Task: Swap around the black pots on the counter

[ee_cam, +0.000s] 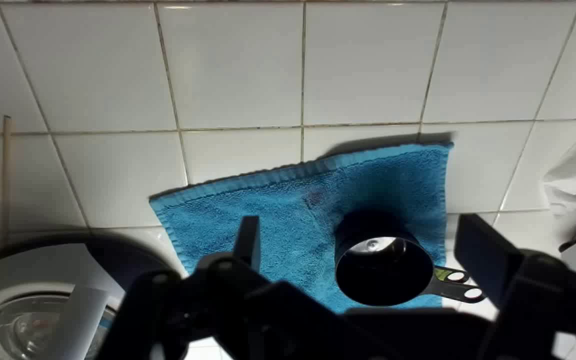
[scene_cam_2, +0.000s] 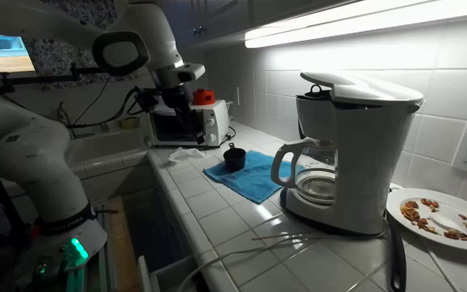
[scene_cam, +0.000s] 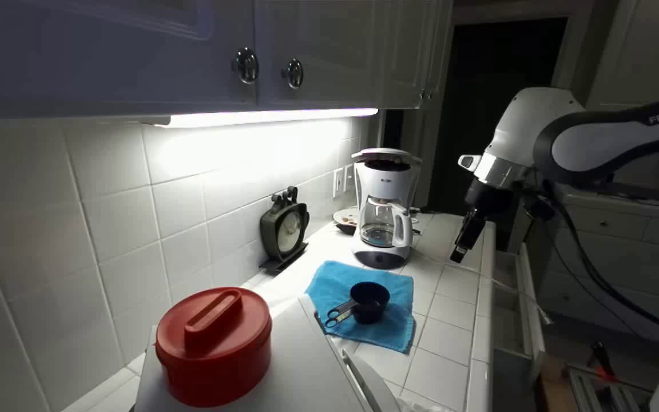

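Note:
The black pots (scene_cam: 370, 312) stand upright on a blue towel on the pale tiled counter (scene_cam: 449, 320). They show as one round body with two short handles side by side, so they look nested. They also show in an exterior view (scene_cam_2: 234, 161) and in the wrist view (ee_cam: 383, 280), where the opening faces up and the handles point right. My gripper (ee_cam: 360, 227) is open and empty, its fingers wide apart in the wrist view, with the pots lower down between them. In both exterior views the gripper (scene_cam: 460, 254) (scene_cam_2: 200, 138) hangs in the air above the counter, apart from the pots.
The blue towel (scene_cam: 335, 280) lies beside a white coffee maker (scene_cam: 385, 189) with a glass carafe. A red-lidded container (scene_cam: 215, 343) stands on a white toaster oven (scene_cam_2: 217, 121). A plate of nuts (scene_cam_2: 440, 219), a cord and an open drawer (scene_cam: 527, 309) are nearby. Cabinets hang overhead.

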Available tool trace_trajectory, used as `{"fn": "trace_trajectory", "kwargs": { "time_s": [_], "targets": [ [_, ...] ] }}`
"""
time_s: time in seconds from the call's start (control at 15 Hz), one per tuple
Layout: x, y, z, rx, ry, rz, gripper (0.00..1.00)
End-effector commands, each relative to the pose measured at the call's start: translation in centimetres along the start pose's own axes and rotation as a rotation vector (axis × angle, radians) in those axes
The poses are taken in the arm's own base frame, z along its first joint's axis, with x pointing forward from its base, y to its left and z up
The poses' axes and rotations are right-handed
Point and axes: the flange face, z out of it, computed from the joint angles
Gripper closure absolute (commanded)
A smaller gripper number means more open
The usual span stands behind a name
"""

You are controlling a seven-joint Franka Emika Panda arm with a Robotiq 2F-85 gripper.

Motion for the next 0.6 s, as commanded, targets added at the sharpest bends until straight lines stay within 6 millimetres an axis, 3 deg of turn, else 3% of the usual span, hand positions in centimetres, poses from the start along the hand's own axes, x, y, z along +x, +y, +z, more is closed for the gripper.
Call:
{"fn": "trace_trajectory", "kwargs": {
  "time_s": [0.0,0.33,0.53],
  "targets": [
    [0.0,0.0,-0.1,0.000,-0.001,0.000,0.00],
    [0.4,0.4,0.2,-0.053,0.000,0.008,0.00],
    [1.8,0.6,-0.2,-0.154,0.129,-0.026,0.00]
  ]
}}
